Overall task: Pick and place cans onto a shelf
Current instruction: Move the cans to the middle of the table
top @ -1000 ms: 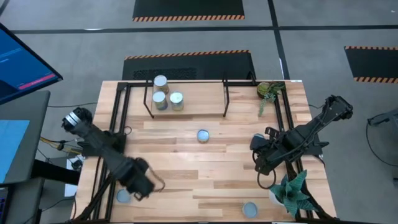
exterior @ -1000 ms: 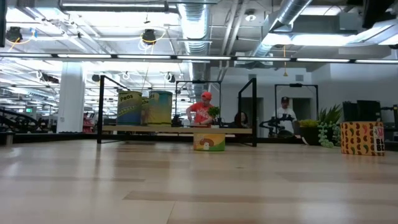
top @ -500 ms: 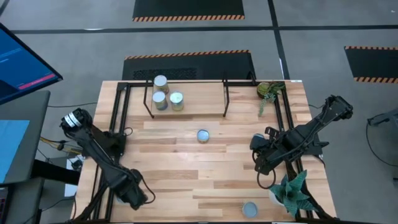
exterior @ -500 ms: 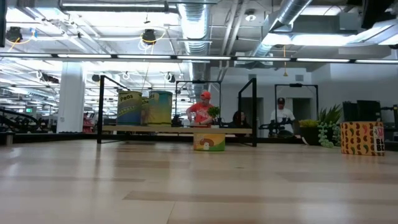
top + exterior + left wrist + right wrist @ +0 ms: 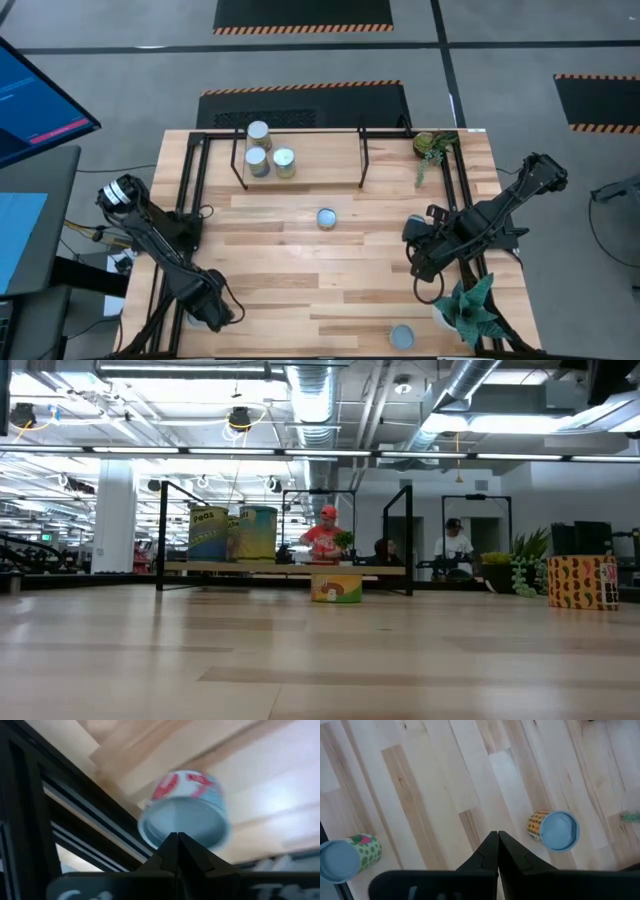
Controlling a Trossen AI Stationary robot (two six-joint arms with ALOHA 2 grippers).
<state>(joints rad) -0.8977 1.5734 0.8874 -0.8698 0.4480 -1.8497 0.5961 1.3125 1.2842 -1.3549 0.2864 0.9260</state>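
My left gripper is shut and sits over a can at the table's near left corner. In the left wrist view its fingertips stand just before this can, which has a pale blue top and a red and white label. My right gripper is shut and empty above the table's right side. Three cans stand on the shelf at the far edge. One can stands on the table's middle, and another near the front edge. My left gripper's shut fingertips stand over the near rim of the can's top, coming from above at a slant. I cannot tell whether they touch it. The can stands upright on the table.
A potted plant stands at the far right and another at the near right, beside my right gripper. Black frame rails run along both table sides. The right wrist view shows an orange can and a green-dotted can.
My left gripper has gone toward the table's near left corner and down. It now covers the near left can, which showed beside it before in the high view. My right arm has kept still.
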